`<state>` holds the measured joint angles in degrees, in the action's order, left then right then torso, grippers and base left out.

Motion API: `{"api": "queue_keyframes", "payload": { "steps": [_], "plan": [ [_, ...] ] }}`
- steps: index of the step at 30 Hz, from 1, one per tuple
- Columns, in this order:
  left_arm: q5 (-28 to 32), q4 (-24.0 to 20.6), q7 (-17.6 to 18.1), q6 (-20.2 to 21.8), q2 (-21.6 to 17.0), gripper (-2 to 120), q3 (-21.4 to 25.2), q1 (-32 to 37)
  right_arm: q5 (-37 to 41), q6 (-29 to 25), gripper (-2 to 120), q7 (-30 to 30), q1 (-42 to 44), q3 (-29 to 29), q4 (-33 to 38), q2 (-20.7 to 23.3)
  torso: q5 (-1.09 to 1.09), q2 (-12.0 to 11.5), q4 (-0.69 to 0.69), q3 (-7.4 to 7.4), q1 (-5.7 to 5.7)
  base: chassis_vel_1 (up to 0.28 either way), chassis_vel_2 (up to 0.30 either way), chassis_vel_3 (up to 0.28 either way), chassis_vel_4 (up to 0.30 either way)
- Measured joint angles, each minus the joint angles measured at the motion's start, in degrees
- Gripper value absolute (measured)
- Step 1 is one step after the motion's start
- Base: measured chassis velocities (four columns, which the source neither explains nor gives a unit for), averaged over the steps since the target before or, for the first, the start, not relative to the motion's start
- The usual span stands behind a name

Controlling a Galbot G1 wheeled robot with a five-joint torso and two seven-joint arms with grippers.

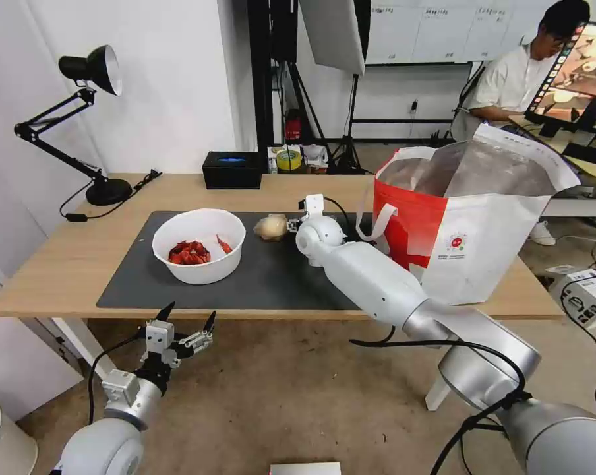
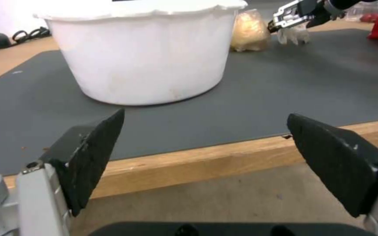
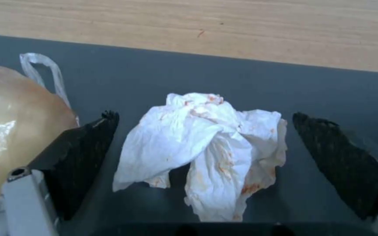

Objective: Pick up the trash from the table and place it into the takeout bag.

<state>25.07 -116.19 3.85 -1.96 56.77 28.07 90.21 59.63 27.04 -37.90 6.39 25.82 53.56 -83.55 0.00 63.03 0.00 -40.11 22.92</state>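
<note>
Left claw (image 1: 187, 321) parked below the desk's (image 1: 60, 264) near edge, fingers spread, nothing in it. In its wrist view the white bowl (image 2: 145, 49) sits just past that edge on the dark mat (image 2: 285, 85). Red shells (image 1: 191, 251) in the bowl.

Right arm reaches over the mat; right claw (image 3: 204, 141) released, fingers either side of the stained tissue wad (image 3: 206, 150), no contact visible. Wad lies on the mat. Beige plastic bag (image 1: 271, 227) just beside the claw, between bowl and claw.

Takeout bag (image 1: 469, 231) upright at the desk's right end, mouth open, foil lining showing. Black tissue box (image 1: 232, 169) and desk lamp (image 1: 90, 125) at the far edge.
</note>
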Motion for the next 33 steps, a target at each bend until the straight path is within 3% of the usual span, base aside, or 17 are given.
{"api": "queue_keyframes", "payload": {
  "steps": [6, 33],
  "plan": [
    [0.0, 0.21, 0.0, -0.01, -0.09, 100, -0.29, -0.34, 0.02, 0.06, 100, 0.55, 0.07, -0.03, -0.53, 0.08, 0.0, 0.0, 0.0, 0.0, 0.0, 0.0, 0.0, 0.0, 0.0],
    [-0.13, 0.16, 0.0, -0.01, -0.45, 100, -1.12, -0.46, 0.54, -1.28, 2, 2.76, 1.08, -0.43, 0.57, 1.48, 0.0, 0.0, 0.0, 0.0, -0.01, 0.0, 0.0, 0.0, 0.0]
  ]
}}
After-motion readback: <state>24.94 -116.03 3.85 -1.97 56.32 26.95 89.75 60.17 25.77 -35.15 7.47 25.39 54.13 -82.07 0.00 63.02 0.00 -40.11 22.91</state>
